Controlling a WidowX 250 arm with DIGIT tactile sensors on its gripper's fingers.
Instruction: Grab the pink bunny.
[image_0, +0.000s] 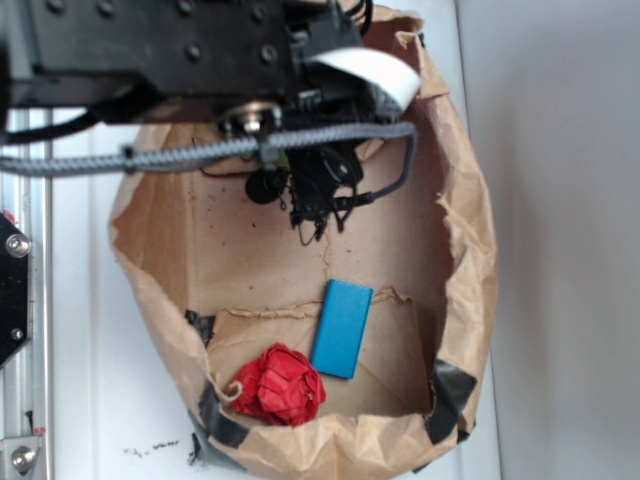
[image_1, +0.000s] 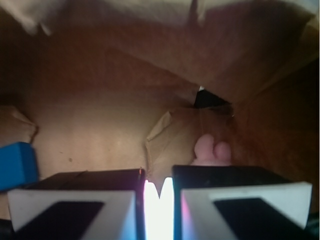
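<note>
In the wrist view, two rounded stubs of the pink bunny (image_1: 212, 149) peek out just beyond the right finger (image_1: 225, 175), low on the floor of the brown paper bag (image_1: 100, 75). It lies to the right of the jaw gap, not inside it. My gripper (image_1: 159, 175) has its jaws nearly together, with only a thin bright slit and nothing held between them. From the exterior view my gripper (image_0: 315, 230) hangs inside the bag near its back wall, and the arm hides the bunny there.
A blue block (image_0: 342, 328) lies on the bag floor, also at the wrist view's left edge as the blue block (image_1: 17, 165). A red ruffled ball (image_0: 280, 385) rests near the bag's front rim (image_0: 350, 440). Crumpled bag walls (image_0: 470, 230) surround everything.
</note>
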